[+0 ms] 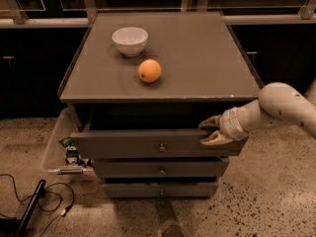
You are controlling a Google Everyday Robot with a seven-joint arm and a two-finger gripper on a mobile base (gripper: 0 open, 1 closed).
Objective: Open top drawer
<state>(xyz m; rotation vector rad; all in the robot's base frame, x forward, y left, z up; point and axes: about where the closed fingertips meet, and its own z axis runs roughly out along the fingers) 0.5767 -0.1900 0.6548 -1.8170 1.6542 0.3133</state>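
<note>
Watching the top drawer [123,144] from my station, I see it standing partly out of the table [197,58], its front proud of the 2 narrower fronts below. My tool [203,134] sits at the right end of that front, well off the centre knob [161,147]. Its 2 fingers are spread apart, 1 above the panel's top edge and 1 in front of it, so it looks hooked over the edge rather than clamped.

My worry is that off-centre hold. Pulling from 1 corner could rack the drawer and jam it, or the fingers could slip off the edge. A hard jerk might also shake the table and roll the orange [149,70], lying loose near the white bowl [130,40], towards the front lip.
</note>
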